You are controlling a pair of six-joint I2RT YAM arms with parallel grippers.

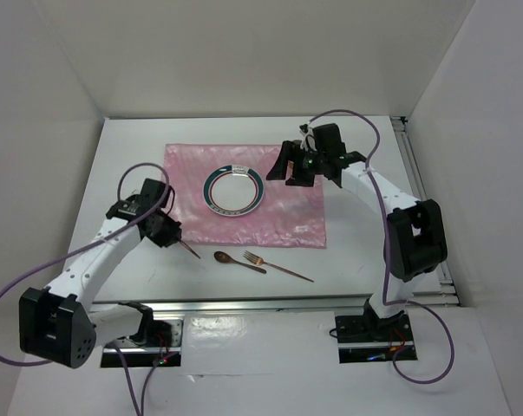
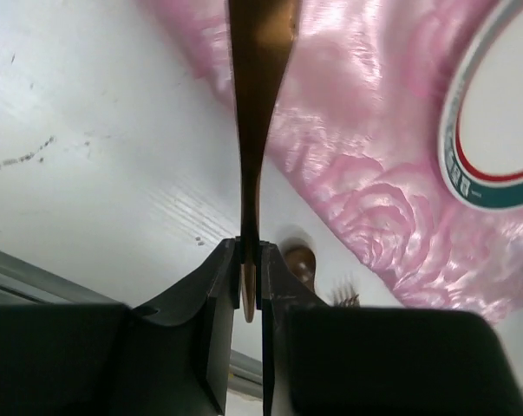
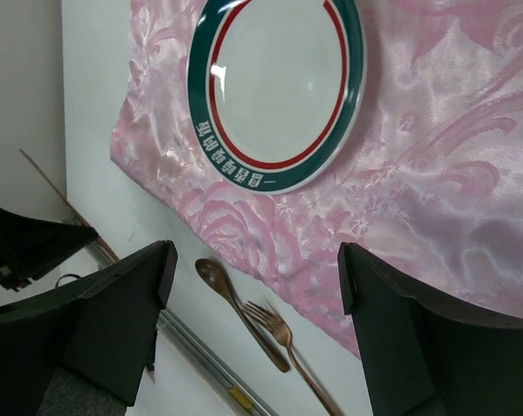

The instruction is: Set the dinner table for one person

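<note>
The dinner table (image 1: 356,251) is the white top that fills the workspace in front of the arm bases, with metal rails along its near and right edges; everything else rests on or hangs over it.

Nearest, on bare tabletop just short of the mat's near edge, lie a brown spoon (image 1: 241,263) and a copper-coloured fork (image 1: 281,269). They lie side by side, spoon to the left, both handles running near-right.

Left of the spoon, the left gripper (image 2: 250,260) hangs over bare table beside the mat's near-left corner. Its jaws are drawn close together and clamp a slim copper-coloured utensil (image 2: 261,87) by one end. Whether the free end touches the table cannot be told.

Farther back, a shiny pink floral mat (image 1: 287,217) lies flat mid-table. A white plate (image 1: 234,190) with a green and red rim sits on its left-centre portion.

Farthest, the right gripper (image 3: 257,260) hovers above the mat's far-right part, to the right of the plate. Its jaws are spread wide with nothing between them.
</note>
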